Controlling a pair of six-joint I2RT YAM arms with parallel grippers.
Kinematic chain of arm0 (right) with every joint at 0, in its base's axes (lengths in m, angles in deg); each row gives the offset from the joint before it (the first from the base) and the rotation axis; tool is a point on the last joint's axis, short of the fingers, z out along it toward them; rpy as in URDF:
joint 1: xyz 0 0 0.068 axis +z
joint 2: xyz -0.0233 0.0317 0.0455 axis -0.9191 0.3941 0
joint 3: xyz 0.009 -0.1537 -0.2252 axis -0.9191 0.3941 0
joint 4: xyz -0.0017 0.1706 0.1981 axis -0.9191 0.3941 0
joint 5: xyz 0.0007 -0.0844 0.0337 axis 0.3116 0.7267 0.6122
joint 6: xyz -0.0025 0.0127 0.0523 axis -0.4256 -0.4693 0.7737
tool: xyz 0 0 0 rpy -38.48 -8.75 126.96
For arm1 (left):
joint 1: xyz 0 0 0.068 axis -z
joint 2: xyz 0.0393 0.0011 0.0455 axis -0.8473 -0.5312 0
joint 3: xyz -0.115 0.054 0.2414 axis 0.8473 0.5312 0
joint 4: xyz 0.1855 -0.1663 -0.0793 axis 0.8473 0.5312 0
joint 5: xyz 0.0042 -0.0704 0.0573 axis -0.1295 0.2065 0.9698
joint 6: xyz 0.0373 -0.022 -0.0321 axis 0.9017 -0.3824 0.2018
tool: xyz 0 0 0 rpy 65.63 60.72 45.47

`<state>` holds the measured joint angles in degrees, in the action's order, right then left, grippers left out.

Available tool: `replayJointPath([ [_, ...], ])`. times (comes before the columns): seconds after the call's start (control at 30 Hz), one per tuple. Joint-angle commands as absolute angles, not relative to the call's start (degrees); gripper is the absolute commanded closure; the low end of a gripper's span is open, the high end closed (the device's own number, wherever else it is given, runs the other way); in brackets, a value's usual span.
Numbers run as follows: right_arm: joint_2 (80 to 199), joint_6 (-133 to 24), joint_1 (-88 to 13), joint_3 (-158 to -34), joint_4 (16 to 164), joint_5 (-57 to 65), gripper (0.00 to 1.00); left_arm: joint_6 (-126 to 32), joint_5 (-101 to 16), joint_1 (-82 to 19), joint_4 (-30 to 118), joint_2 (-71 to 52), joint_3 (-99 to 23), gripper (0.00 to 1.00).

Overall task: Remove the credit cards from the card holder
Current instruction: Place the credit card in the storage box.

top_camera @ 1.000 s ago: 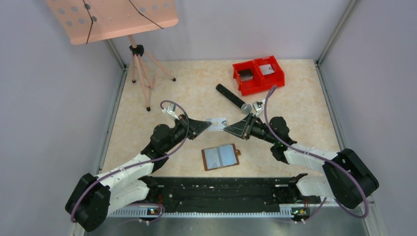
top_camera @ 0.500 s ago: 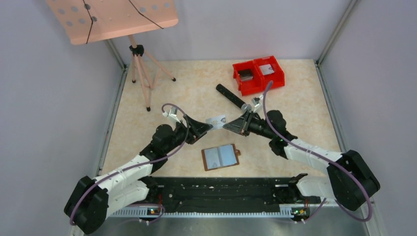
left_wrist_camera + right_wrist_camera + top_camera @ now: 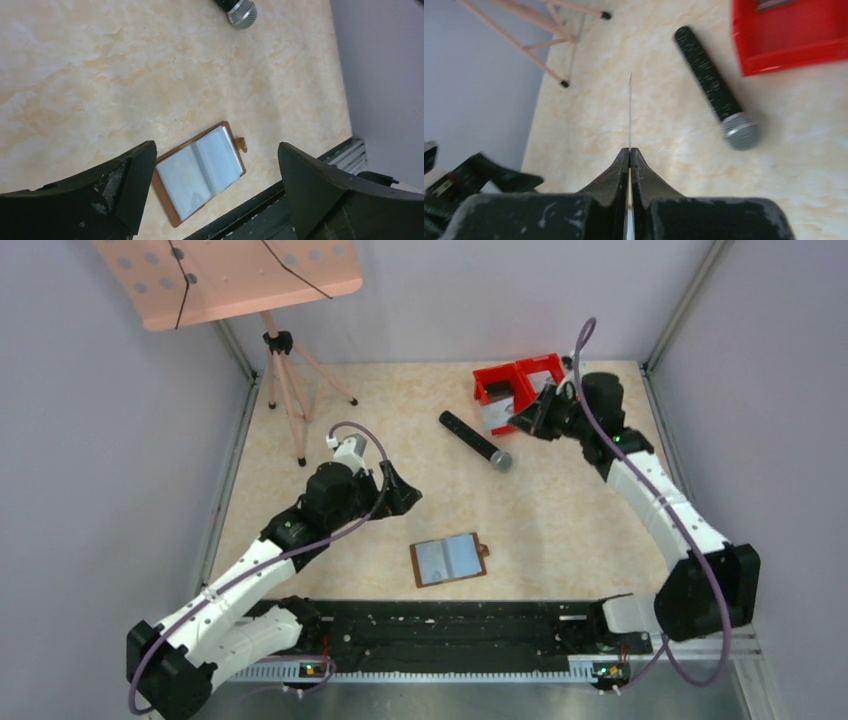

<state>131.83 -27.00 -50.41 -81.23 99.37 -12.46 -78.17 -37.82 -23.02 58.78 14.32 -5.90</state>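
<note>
Card holder (image 3: 447,560): open flat, grey-blue pockets up.
Right gripper (image 3: 629,150): clamped on card (image 3: 630,110), seen edge-on.
Red bins (image 3: 784,57): contents mostly hidden.
Left gripper (image 3: 215,147): fingers wide apart.

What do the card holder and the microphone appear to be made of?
Card holder: matte brown cover, probably leather or imitation; pale grey-blue inner pockets with slight sheen, likely plastic. Microphone: matte black handle, plastic or coated metal, unclear; silvery mesh head, apparently metal.

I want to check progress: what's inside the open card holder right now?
The card holder lies open, showing two pale grey-blue pockets with no card sticking out. Anything slid deeper behind the pocket fronts is hidden. The right gripper pinches one card.
</note>
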Motion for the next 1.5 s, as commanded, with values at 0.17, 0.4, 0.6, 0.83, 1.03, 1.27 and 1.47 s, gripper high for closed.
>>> replayJointPath([
  [0.17, 150.68, -45.18, -70.98, -105.28, 120.08, -14.11, 1.0, -60.9, -34.72, -23.19, 72.79, 16.23, -12.61, 0.04],
  [0.4, 162.98, -45.57, -75.69, -118.8, 120.96, -13.74, 1.0, -57.57, -27.93, -23.19, 73.98, 18.32, -12.9, 0.04],
  [0.6, 171.48, -45.77, -75.75, -128.07, 118.09, -12.49, 1.0, -56.97, -24.87, -23.19, 74.0, 20.0, -12.75, 0.04],
  [0.83, 181.56, -46.59, -75.62, -137.42, 118.53, -16.75, 1.0, -56.55, -24.1, -23.18, 73.81, 19.96, -12.68, 0.04],
  [1.03, 189.4, -48.08, -75.23, -146.43, 121.51, -19.87, 1.0, -55.53, -23.24, -23.19, 73.52, 19.19, -12.81, 0.04],
  [1.27, 194.49, -47.01, -75.01, -150.86, 121.64, -23.44, 1.0, -55.48, -23.68, -23.14, 73.16, 18.62, -12.42, 0.05],
  [1.47, 197.78, -46.67, -74.06, -152.17, 121.64, -25.71, 1.0, -55.38, -23.46, -23.2, 72.52, 18.94, -12.05, 0.04],
])
